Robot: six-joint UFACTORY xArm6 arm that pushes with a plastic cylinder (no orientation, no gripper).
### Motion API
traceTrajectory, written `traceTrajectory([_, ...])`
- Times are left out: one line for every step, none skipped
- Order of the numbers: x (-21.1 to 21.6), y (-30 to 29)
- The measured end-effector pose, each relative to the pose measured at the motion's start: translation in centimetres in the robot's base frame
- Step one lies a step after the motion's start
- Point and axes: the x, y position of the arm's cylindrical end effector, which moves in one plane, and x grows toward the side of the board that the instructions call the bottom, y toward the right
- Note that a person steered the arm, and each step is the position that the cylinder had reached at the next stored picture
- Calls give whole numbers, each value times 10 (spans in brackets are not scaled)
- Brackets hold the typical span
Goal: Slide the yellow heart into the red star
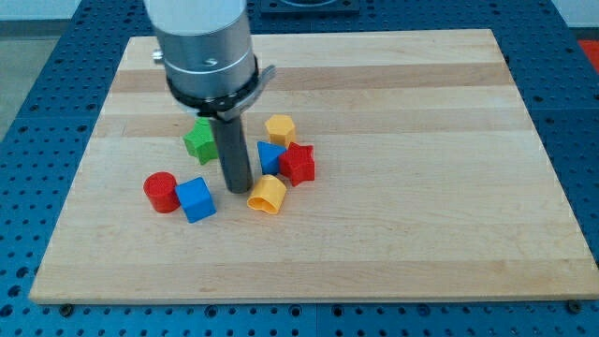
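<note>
Yellow heart (267, 195): lies on the counter just below the cluster's middle, toward the view's bottom, with its rounded end pointing to the view's lower left.
Heart to star: the heart sits just below and to the view's left of the red star (298, 164); whether their edges touch cannot be told.
Red star: rests at the view's right side of the cluster, pressed against the blue triangular block (270, 156) on its left.
My tip (236, 190): the dark rod's lower end stands on the counter just to the view's left of the yellow heart, very close to it; contact cannot be made out.
Gripper: the arm carries none, only the straight rod, so nothing is clasped or let go.
Yellow hexagon-like block (280, 128): just above the blue triangular block and the red star, toward the view's top.
Green star (199, 139): to the view's left of the rod, partly hidden behind it.
Blue cube (196, 198): to the view's left of my tip, lower down.
Red cylinder (161, 191): just beside the blue cube on its left, nearly touching.
Counter (421, 187): a pale wooden board; all blocks sit in its left-centre part.
</note>
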Motion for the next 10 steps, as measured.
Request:
traceTrajectory([17,-40])
traceTrajectory([30,-20])
traceTrajectory([24,12])
traceTrajectory([22,61])
traceTrajectory([38,66])
traceTrajectory([42,107])
traceTrajectory([38,149])
traceTrajectory([9,163])
traceTrajectory([0,152])
traceTrajectory([0,126])
